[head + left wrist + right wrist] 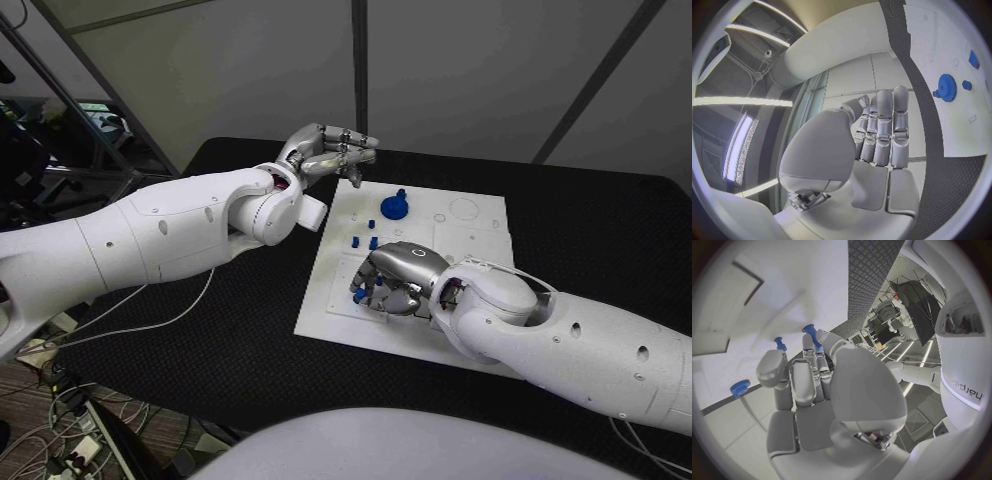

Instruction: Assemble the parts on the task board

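The white task board (459, 236) lies in the middle of the black table. A blue gear (395, 207) (947, 87) stands on its far part, with two short blue pegs (365, 241) nearer the middle. My left hand (329, 152) (879, 135) hovers above the board's far left corner, fingers straight and side by side, holding nothing. My right hand (392, 280) (811, 385) is above the board's near left part. A blue peg (359, 295) (812, 336) shows at its fingertips; whether it is gripped is hidden.
Another blue peg (780, 343) and a round-headed blue piece (739, 388) stand on the board close to the right hand. A round recess (464, 209) marks the board's far right part. Cables (144, 310) trail off the table's left edge.
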You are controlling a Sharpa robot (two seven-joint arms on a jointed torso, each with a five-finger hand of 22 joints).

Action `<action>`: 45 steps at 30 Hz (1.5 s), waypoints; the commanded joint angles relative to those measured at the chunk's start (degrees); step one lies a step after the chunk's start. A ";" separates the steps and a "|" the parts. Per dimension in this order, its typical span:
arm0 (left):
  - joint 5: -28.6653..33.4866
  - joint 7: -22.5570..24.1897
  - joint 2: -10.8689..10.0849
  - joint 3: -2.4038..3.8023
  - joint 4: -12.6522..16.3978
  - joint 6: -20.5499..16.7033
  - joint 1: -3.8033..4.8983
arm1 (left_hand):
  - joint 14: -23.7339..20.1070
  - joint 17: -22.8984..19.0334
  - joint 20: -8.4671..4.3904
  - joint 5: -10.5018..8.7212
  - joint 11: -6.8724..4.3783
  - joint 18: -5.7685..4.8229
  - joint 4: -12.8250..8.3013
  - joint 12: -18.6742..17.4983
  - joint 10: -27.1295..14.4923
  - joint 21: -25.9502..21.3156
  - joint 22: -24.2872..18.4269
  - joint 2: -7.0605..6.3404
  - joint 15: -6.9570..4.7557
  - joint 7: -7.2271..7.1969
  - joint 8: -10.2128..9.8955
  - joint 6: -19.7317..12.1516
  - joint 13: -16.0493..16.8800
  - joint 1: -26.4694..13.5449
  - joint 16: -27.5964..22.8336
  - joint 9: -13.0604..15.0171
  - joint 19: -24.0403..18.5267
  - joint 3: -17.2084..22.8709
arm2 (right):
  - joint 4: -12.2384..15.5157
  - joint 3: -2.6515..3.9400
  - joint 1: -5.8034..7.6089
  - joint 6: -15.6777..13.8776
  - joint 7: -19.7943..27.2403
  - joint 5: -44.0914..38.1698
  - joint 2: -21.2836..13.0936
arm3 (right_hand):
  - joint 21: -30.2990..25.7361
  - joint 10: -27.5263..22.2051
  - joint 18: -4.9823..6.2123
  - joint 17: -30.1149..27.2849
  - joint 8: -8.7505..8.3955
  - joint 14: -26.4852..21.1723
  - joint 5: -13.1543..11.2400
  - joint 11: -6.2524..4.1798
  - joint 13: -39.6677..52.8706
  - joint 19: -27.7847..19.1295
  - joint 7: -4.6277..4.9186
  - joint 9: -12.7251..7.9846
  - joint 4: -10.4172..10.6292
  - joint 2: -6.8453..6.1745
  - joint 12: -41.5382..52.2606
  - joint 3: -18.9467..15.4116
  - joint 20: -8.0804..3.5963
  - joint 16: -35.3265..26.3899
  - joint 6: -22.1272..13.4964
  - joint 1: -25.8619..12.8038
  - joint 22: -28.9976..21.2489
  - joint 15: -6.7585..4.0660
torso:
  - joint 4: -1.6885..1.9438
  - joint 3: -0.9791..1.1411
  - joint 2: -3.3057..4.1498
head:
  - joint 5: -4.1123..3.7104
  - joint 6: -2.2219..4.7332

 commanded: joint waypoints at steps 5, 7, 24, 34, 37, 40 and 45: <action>-0.15 0.57 0.07 0.04 0.10 0.58 0.13 | -0.28 -0.06 0.13 0.38 -0.11 -0.57 -0.17 0.22 -0.49 -0.26 -0.02 0.40 0.05 0.04 -0.04 -0.40 0.10 0.09 -0.04 -0.08 -0.27 0.13 | 0.39 0.01 -0.02 0.65 0.40 -0.27 0.01 | 0.06 0.25 -0.74 -0.04 -0.01 1.72 0.15 0.07 0.02 0.09 0.00 0.10 -0.14 0.38 -0.19 0.16 -0.21 0.33 0.29 -0.03 -0.06 -0.26 | 0.04 -0.02 -0.02 | 0.02 -0.06; -0.15 0.57 0.08 0.04 0.12 0.59 0.13 | -0.28 -0.06 0.13 0.38 -0.11 -0.57 -0.17 0.22 -0.49 -0.26 -0.02 0.40 0.05 0.04 -0.04 -0.40 0.10 0.09 -0.04 -0.08 -0.27 0.13 | 0.34 0.01 -0.03 1.18 0.20 -0.27 0.01 | 0.05 0.28 -0.73 -0.08 -0.02 1.71 0.15 0.08 0.04 0.07 0.01 0.11 -0.17 0.37 -0.24 0.17 -0.20 0.31 0.30 -0.04 -0.06 -0.25 | 0.05 -0.05 -0.02 | 0.01 -0.03; -0.15 0.28 0.10 0.04 0.02 0.86 0.13 | -0.28 -0.06 0.13 0.38 -0.11 -0.57 -0.17 0.22 -0.49 -0.26 -0.02 0.40 0.05 0.04 -0.04 -0.40 0.10 0.09 -0.04 -0.08 -0.27 0.13 | 0.13 0.01 -0.04 -0.37 -0.82 -0.89 -0.13 | -0.80 -3.21 -0.45 0.47 -2.35 1.62 -0.20 0.88 -0.24 -0.98 0.82 -2.89 0.51 -2.51 -3.62 -0.15 0.62 0.97 -14.72 -2.27 -1.07 0.50 | 0.14 -0.05 0.02 | -0.23 0.17; -0.15 0.26 0.13 0.04 -0.15 0.94 0.12 | -0.31 -0.15 0.14 0.35 -0.08 -0.59 -0.25 0.40 -0.55 -0.23 0.01 0.40 0.07 0.07 0.05 -0.41 0.12 -0.03 -0.04 -0.08 -0.30 0.22 | 1.34 0.01 -0.09 -6.12 0.73 -1.70 -1.07 | -0.67 -2.39 -0.48 0.37 -2.08 1.56 0.07 0.64 0.05 -0.88 0.72 -2.71 0.37 -2.91 -3.23 -0.41 0.44 0.95 -15.43 -2.30 -0.89 0.32 | 0.11 -0.02 0.02 | -0.34 0.36; -0.15 0.26 0.10 0.04 -0.20 0.94 0.12 | -0.31 -0.15 0.14 0.35 -0.08 -0.59 -0.25 0.40 -0.55 -0.23 0.01 0.40 0.07 0.07 0.05 -0.41 0.12 -0.03 -0.04 -0.08 -0.30 0.22 | 2.38 0.02 -0.12 -8.34 1.54 -1.67 -1.95 | -0.65 -1.82 -0.48 0.43 -1.85 1.56 0.30 0.50 0.24 -0.86 0.73 -2.58 0.35 -2.95 -2.92 -0.49 0.37 0.99 -15.01 -2.31 -0.85 0.22 | 0.12 -0.01 0.01 | -0.38 0.52; -0.15 0.26 0.03 0.03 -0.25 0.94 0.11 | -0.31 -0.15 0.14 0.35 -0.08 -0.59 -0.25 0.40 -0.55 -0.23 0.01 0.40 0.07 0.07 0.05 -0.41 0.12 -0.03 -0.04 -0.08 -0.30 0.22 | 4.20 0.04 -0.13 -10.16 2.25 -1.10 -3.86 | -0.66 -1.29 -0.48 0.46 -1.49 1.56 0.46 0.41 0.47 -0.87 0.75 -2.39 0.31 -2.98 -2.61 -0.56 0.28 1.02 -14.18 -2.29 -0.85 0.13 | 0.11 -0.06 -0.07 | -0.52 0.63; -0.15 0.24 -0.30 0.02 -0.32 0.85 0.10 | -0.31 -0.15 0.14 0.35 -0.08 -0.59 -0.25 0.40 -0.55 -0.23 0.01 0.40 0.07 0.07 0.05 -0.41 0.12 -0.03 -0.04 -0.08 -0.30 0.22 | 7.88 0.14 0.18 -11.41 1.89 3.88 -9.19 | -0.55 0.80 -0.58 0.52 0.31 1.56 0.42 0.90 1.38 -0.77 1.33 -1.67 1.20 -3.05 -1.17 -1.47 0.39 1.09 -10.35 -3.61 -0.67 0.45 | 0.09 -0.15 -0.19 | -1.52 1.29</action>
